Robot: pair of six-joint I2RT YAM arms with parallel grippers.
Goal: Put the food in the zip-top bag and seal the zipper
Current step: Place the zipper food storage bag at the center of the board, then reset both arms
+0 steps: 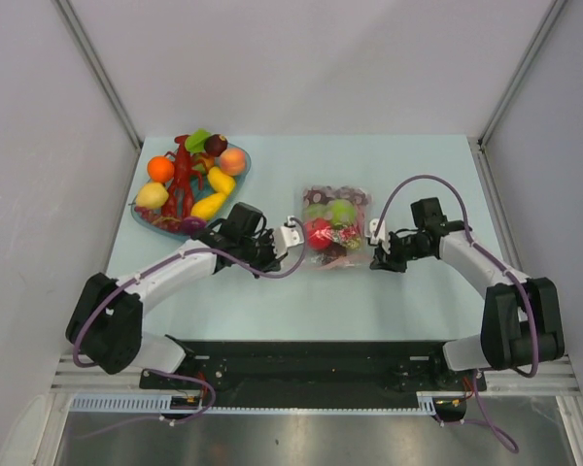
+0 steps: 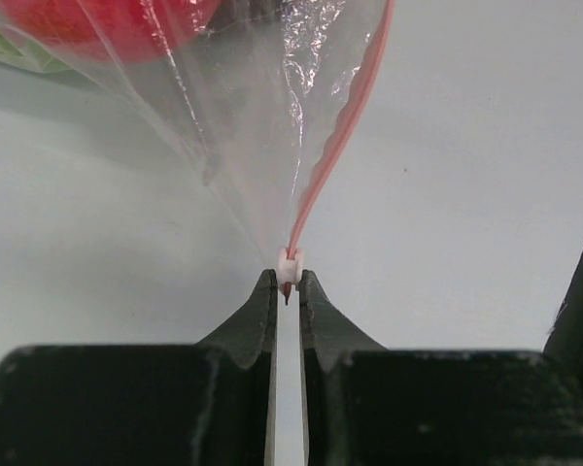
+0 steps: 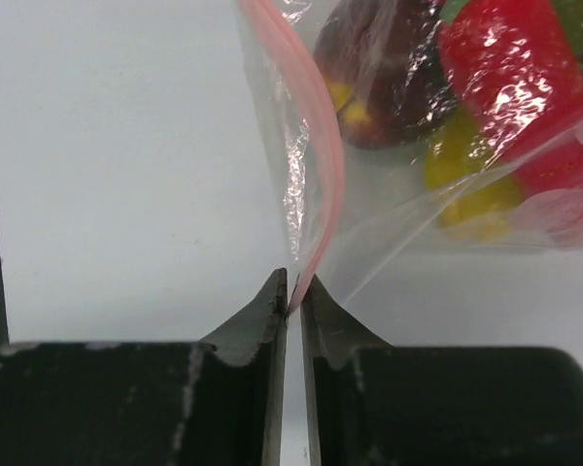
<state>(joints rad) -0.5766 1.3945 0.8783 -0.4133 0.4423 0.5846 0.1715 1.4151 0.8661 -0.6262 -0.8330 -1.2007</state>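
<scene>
The white-shelled left arm (image 1: 165,270) and its twin, the right arm (image 1: 471,258), had chunky black joint housings, and a thin purple cable (image 1: 423,179) ran along each. The left gripper (image 2: 288,280) and right gripper (image 3: 293,280) were matte black, with wedge-shaped fingers (image 3: 257,330) that tapered to thin tips. The right pair carried small pale scuffs.
</scene>
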